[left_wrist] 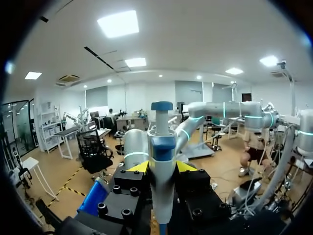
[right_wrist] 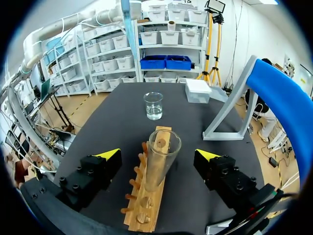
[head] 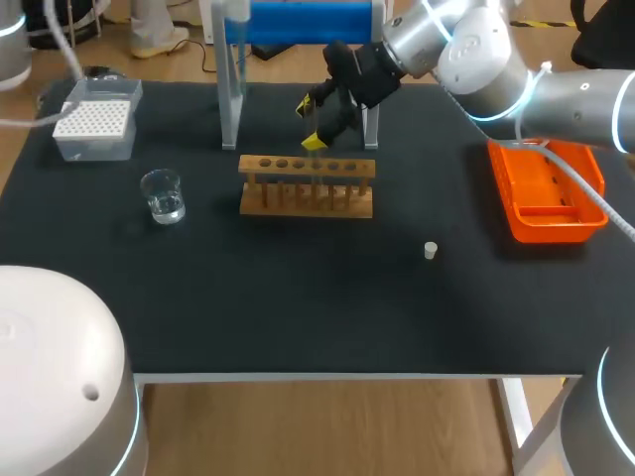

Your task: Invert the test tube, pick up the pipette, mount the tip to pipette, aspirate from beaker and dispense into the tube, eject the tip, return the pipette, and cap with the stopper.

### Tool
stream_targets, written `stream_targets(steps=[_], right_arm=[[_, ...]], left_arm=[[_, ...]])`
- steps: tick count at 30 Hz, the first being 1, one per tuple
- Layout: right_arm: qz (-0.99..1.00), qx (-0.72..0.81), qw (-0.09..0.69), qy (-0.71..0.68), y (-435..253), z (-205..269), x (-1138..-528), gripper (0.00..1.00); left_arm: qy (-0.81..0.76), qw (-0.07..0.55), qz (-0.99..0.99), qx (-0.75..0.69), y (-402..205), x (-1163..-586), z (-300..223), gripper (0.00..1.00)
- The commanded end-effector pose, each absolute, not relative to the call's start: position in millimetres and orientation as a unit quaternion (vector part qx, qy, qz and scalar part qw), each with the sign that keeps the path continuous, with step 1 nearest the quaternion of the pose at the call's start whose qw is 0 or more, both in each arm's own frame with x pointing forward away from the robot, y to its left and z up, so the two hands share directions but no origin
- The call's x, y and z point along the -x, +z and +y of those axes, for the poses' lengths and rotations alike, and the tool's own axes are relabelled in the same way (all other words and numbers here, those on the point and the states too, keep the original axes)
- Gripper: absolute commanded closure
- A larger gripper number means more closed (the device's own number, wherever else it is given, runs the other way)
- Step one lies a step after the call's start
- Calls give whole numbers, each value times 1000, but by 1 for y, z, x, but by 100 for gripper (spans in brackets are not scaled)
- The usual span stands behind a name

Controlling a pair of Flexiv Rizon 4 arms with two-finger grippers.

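The test tube (right_wrist: pixel 160 159) stands mouth-up in the rack (right_wrist: pixel 143 215) between the spread right jaws, the left jaws seem to pinch the pipette (left_wrist: pixel 162 166), so next comes bringing it, tip already on, over to the test tube

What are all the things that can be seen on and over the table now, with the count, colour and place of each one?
rack: one, wooden, middle of the table
test tube: one, clear, upright in the rack, mouth up
beaker: one, clear, left of the rack
tip box: one, white and grey, far left corner
stand: one, grey with a blue top, behind the rack
stopper: one, white, nearer than the rack, to its right
tray: one, orange, right side
pipette: one, blue and white, in the left claw
left claw: one, yellow tips, shut on the pipette
right claw: one, yellow tips, open above the rack, its fingers on either side of the test tube but not touching it
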State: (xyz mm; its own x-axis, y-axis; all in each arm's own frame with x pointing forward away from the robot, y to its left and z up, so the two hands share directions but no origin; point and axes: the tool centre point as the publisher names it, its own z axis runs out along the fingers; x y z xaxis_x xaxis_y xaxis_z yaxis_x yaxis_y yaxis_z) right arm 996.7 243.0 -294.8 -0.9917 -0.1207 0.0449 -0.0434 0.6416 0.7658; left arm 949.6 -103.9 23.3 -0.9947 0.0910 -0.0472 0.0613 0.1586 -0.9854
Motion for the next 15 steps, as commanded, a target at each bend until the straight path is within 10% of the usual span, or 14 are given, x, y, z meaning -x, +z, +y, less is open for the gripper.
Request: stream_targets(steps=[1, 15], right_arm=[[-906, -45, 47, -419, -293, 242, -997, 0], [-906, -45, 47, -419, -293, 242, -997, 0]], left_arm=[[643, 32, -762, 68, 30, -972, -126, 100], [651, 62, -752, 91, 34, -992, -173, 100]])
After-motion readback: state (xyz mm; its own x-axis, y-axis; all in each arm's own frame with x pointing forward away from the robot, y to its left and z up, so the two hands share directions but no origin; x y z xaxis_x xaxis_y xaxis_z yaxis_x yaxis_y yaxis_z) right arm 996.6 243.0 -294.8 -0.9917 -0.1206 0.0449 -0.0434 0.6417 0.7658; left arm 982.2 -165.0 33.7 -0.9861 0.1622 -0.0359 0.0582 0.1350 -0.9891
